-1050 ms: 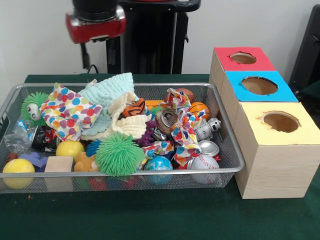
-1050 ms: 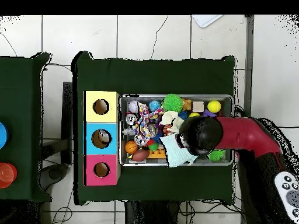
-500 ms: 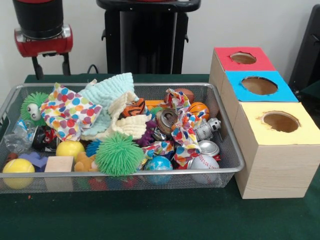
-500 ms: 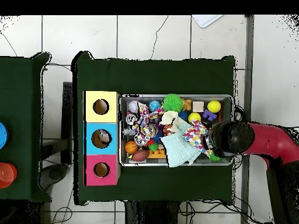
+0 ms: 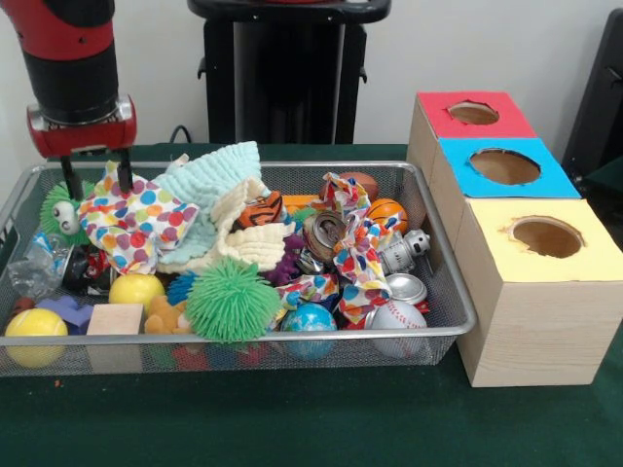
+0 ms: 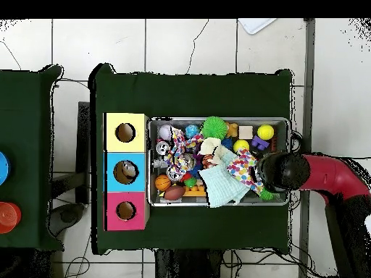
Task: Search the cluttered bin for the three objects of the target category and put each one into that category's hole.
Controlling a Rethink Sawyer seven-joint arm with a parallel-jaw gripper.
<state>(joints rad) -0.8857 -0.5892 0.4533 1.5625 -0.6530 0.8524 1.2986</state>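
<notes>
Notably, the claw hung spread and empty at the wire bin's end farthest from the boxes, straddling the polka-dot cloth beside the green spiky toy. That cloth appeared light, limp and snag-prone; pinching a raised fold seemed the soundest hold.

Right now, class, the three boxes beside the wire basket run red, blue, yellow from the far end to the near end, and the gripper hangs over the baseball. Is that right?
Not quite. The box order holds, but the gripper hangs at the opposite end of the basket, over the spotted cloth and the green spiky toy with eyes, not over the baseball. The front view shows it.
</notes>
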